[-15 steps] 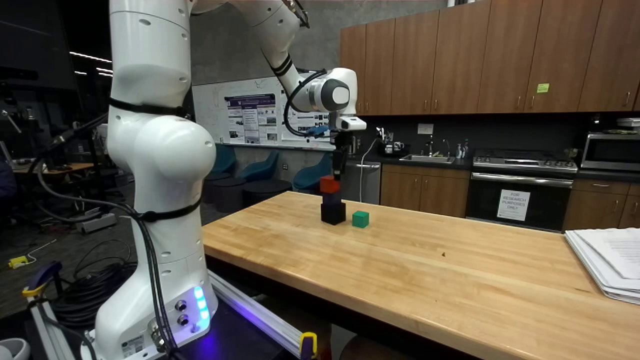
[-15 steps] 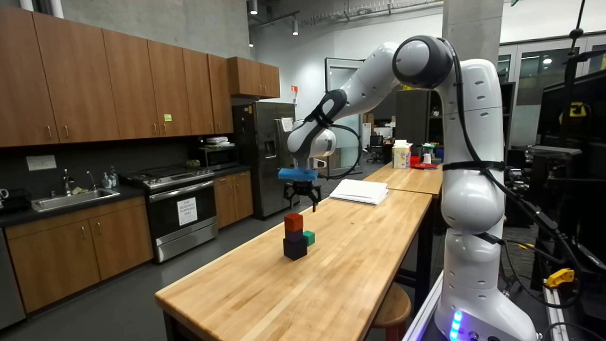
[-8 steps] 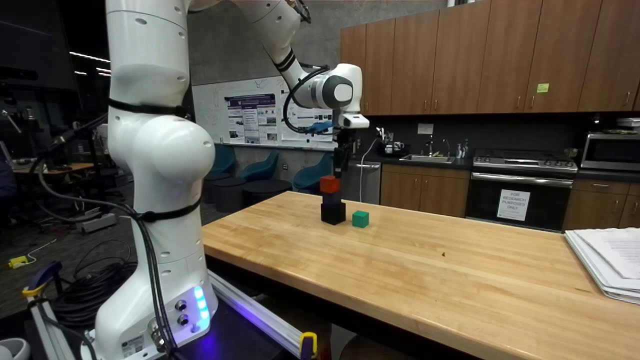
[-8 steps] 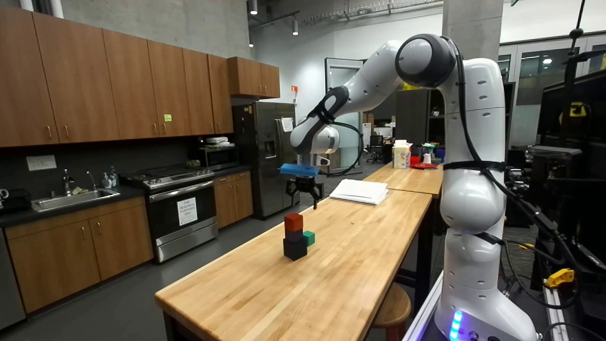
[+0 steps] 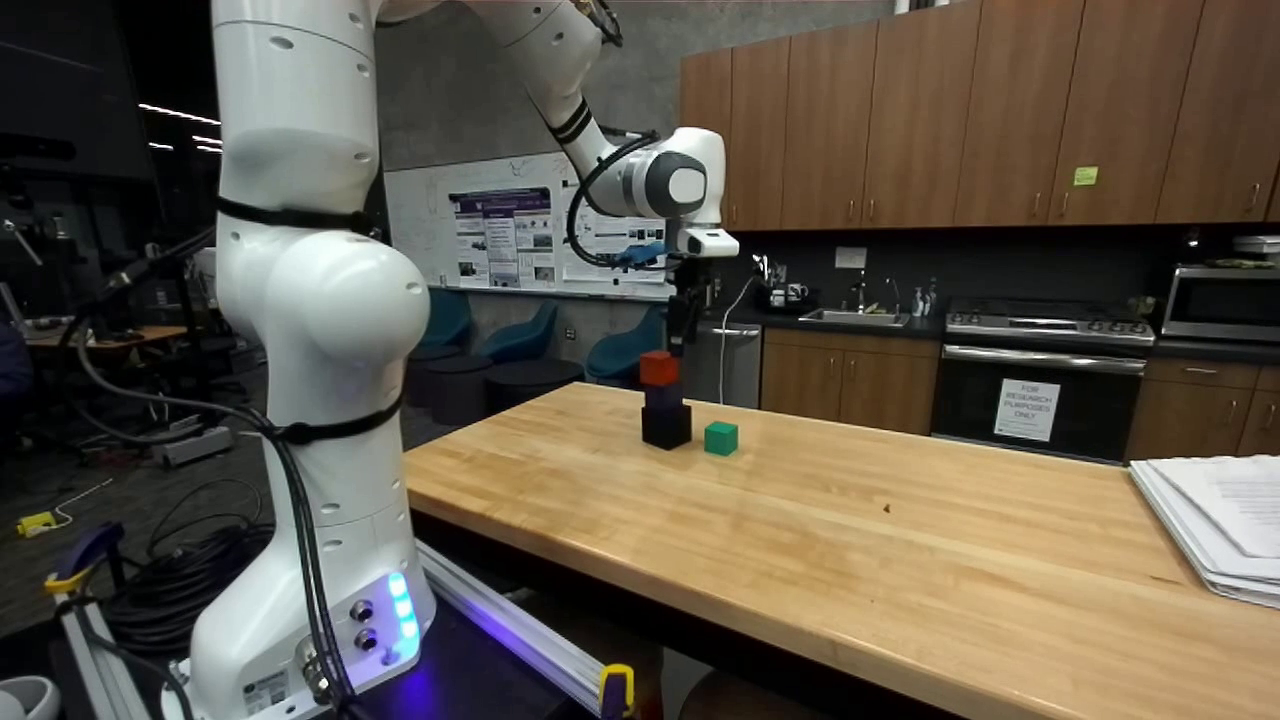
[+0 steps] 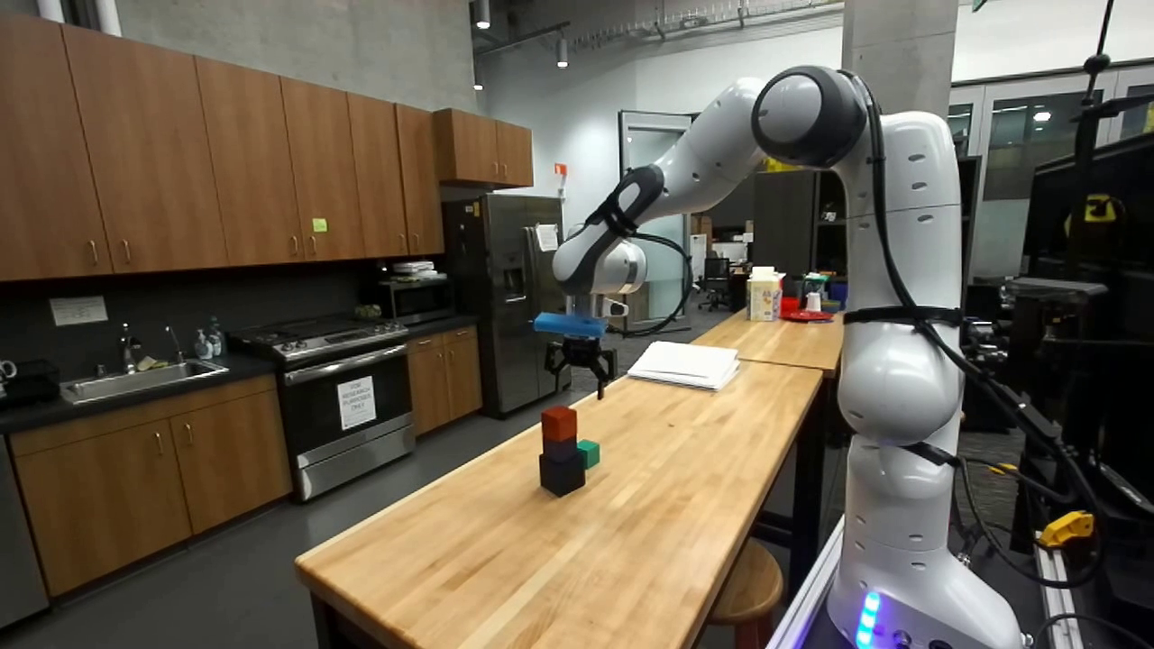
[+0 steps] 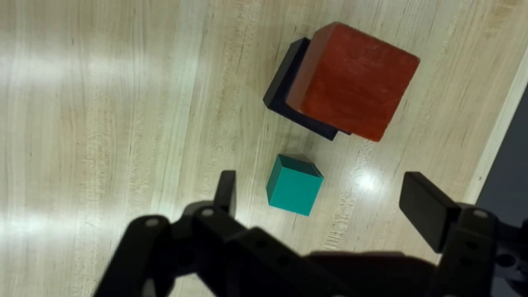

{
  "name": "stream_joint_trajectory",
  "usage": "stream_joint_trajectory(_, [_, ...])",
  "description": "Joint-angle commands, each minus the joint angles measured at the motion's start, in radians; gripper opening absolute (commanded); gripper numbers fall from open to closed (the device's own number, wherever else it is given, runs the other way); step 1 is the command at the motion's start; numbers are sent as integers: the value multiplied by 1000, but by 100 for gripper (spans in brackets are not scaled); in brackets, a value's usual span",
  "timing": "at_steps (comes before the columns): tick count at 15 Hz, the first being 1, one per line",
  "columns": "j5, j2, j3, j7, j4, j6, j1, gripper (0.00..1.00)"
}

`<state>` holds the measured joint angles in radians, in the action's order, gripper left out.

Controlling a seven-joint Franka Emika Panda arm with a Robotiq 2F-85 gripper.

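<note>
At left in the wrist view, the pale tabletop of laminated wood [image 7: 123, 123] spreads beneath the black, metal-looking two-fingered gripper [image 7: 321, 194], whose fingers stand wide apart, holding and touching nothing. Inward of the finger at left, below the tips and framed by their gap, lies the small green cube of smooth, perhaps painted, material [image 7: 295, 189]; its faces are skewed to the fingers, so that a closure at this angle could catch a corner and twist the cube aside. Ahead of the gripper, near but apart from the green cube, rises a tower: a black cube of undetermined material [image 6: 562, 473] as base, a smaller dark bluish block, likewise undetermined [image 6: 559, 448], between, and a red cube, possibly of wood [image 7: 359, 82], on top. Forward drift or a wrist turn at low height could bring a finger against this tower; the red cube would probably topple first, since it appears merely to rest there, and might knock the green cube in falling. Outside the finger at far right, the tabletop ends in a straight edge, over which a struck block might tumble.
</note>
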<state>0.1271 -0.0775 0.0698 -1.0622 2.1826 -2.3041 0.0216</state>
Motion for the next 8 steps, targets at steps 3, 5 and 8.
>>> stream_joint_trajectory(3, [-1, 0, -3, 0, -2, 3, 3, 100])
stream_joint_trajectory(5, [2, -12, 2, -1, -14, 2, 9, 100])
stream_joint_trajectory(8, [7, -39, 13, -11, -40, -5, 18, 100])
